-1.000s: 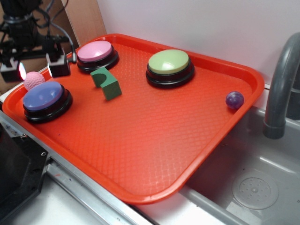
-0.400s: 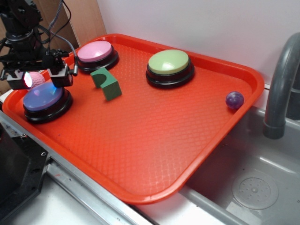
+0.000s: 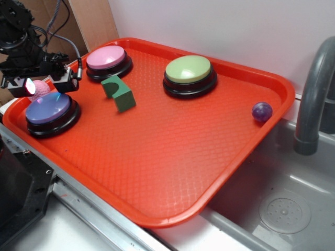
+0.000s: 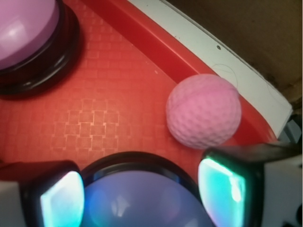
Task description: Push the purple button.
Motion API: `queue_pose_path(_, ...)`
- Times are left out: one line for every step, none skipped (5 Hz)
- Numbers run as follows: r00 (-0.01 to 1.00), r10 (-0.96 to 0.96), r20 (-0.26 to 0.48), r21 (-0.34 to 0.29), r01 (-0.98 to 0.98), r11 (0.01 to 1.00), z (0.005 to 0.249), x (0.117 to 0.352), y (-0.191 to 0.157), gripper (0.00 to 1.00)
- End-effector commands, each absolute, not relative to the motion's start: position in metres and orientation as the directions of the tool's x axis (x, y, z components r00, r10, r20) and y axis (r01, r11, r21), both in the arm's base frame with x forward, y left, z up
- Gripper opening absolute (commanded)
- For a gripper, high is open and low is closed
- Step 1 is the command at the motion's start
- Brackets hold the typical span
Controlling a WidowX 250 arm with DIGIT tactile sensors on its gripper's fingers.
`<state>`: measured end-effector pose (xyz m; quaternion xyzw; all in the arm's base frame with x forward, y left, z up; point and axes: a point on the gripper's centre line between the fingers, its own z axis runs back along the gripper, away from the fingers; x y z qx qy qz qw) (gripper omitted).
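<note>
While no writing shows anywhere, jaws [image 3: 43,85] hang spread w/ nothing between, just above purple button [image 3: 48,108].

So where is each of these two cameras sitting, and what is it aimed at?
Exterior: sits off the robot, above the tray's near side, looking down across the red tray and sink; the arm and claw show at far left.
Wrist: rides on the arm, looking down past both fingers; the claw is spread above the purple button.
Shared: the purple button, pink ball and pink button.
</note>
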<state>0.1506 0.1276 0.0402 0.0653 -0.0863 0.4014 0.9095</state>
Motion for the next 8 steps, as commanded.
queue_pose_path(0.713,0.701,0.01,0.187,-0.69,0.699,0.071,0.146,0.112,1.0)
queue_pose_path(0.74,0.672,0.027,0.185,-0.665,0.724,0.085,0.141,0.113,1.0)
queue_pose_path(0.756,0.652,0.057,0.172,-0.65,0.74,0.093,0.135,0.111,1.0)
queue_pose_path(0.793,0.6,0.11,0.208,-0.608,0.766,0.102,0.136,0.109,1.0)
queue_pose_path(0.79,0.6,0.126,0.191,-0.613,0.767,0.109,0.137,0.11,1.0)
queue_pose_path(0.788,0.607,0.103,0.226,-0.613,0.757,0.118,0.142,0.109,1.0)
queue_pose_path(0.793,0.596,0.126,0.194,-0.609,0.769,0.126,0.146,0.106,1.0)
queue_pose_path(0.806,0.576,0.134,0.149,-0.591,0.793,0.131,0.148,0.105,1.0)
